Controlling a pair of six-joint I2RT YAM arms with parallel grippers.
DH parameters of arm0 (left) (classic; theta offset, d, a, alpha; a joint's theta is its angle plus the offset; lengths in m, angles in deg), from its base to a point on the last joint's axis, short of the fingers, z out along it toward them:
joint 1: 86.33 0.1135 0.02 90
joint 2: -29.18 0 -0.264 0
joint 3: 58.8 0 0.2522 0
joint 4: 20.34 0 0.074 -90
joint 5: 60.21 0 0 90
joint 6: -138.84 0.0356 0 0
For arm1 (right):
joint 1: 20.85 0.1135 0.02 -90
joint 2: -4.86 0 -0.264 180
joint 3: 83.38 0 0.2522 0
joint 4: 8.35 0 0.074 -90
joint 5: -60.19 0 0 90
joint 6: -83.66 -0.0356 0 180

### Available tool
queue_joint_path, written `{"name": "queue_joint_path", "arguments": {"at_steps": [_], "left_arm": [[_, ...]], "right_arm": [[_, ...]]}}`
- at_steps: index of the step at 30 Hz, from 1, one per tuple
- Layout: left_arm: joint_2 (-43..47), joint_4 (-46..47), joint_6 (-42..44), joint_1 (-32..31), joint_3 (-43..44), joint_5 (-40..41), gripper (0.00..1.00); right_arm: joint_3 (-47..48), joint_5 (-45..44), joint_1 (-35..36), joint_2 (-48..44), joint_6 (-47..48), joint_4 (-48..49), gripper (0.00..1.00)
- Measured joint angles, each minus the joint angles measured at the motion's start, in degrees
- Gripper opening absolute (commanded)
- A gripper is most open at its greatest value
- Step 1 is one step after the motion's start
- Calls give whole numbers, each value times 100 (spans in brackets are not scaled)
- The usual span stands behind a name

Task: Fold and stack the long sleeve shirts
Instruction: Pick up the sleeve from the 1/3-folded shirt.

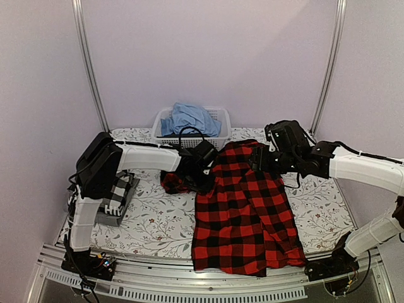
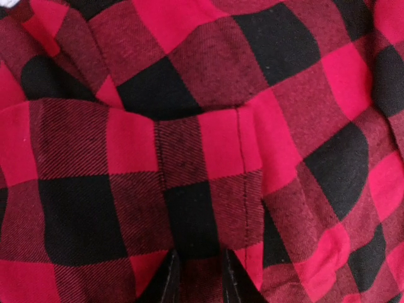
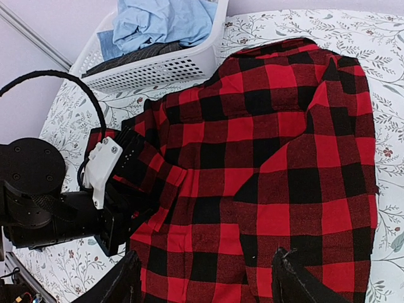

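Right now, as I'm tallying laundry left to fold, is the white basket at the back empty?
No, blue cloth is piled inside the white basket.

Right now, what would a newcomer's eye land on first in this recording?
The red-and-black buffalo-check flannel shirt dominates, spread down the floral table cover right of centre, with its hem over the near edge. The left gripper is pressed into the shirt's bunched left side, its fingers still apart. At the far edge, a white laundry basket holds light blue clothing.
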Motion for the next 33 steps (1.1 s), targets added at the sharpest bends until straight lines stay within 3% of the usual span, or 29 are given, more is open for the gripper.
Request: {"name": "queue_joint_path", "arguments": {"at_steps": [5, 8, 20, 33], "left_arm": [[0, -26, 72, 0, 0, 94, 8], [0, -22, 140, 0, 0, 111, 27], [0, 9, 157, -162, -15, 326, 50], [-133, -70, 254, -221, 114, 621, 44]], "right_arm": [[22, 26, 0, 59, -2, -15, 69], [46, 46, 0, 92, -2, -17, 69], [107, 118, 0, 188, -9, -26, 70], [173, 192, 0, 354, -9, -26, 70]]}}
